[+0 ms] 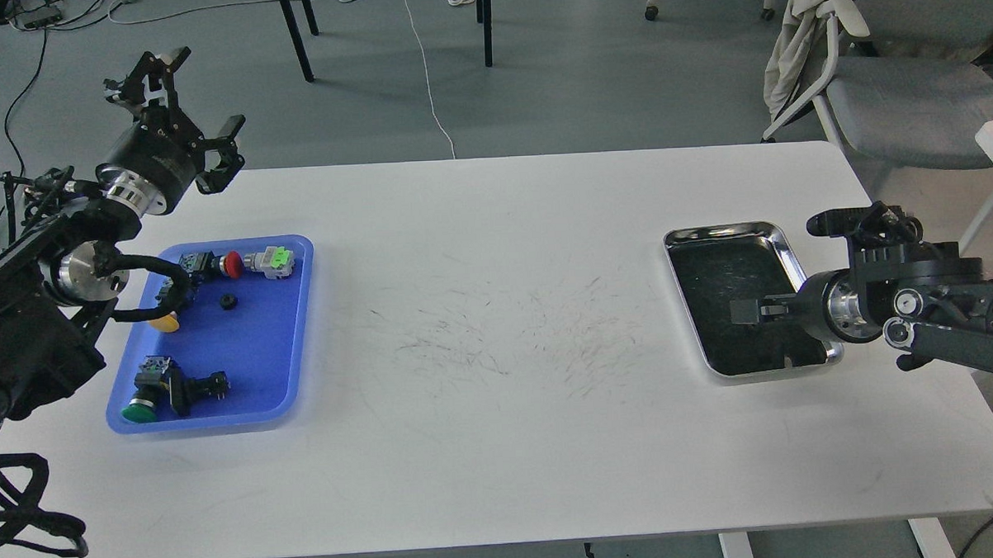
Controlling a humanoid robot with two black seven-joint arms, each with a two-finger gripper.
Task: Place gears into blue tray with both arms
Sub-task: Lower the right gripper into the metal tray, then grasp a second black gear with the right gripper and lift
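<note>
The blue tray (pixel 303 335) lies at the table's left. One small black gear (pixel 228 301) rests in its upper middle, untouched. My left gripper (pixel 191 106) hangs open and empty above the table's far left corner, behind the blue tray. My right gripper (pixel 749 311) reaches in low from the right over the black bottom of the steel tray (pixel 722 231). It is dark against that bottom, so I cannot tell its fingers apart. No gear can be made out in the steel tray.
In the blue tray also lie a red push-button (pixel 233 264), a yellow one (pixel 166 323), a green one (pixel 140 411) and a grey-and-green connector (pixel 271 260). The white table (pixel 501 411) is scuffed at its middle. A chair (pixel 895 92) stands behind the right corner.
</note>
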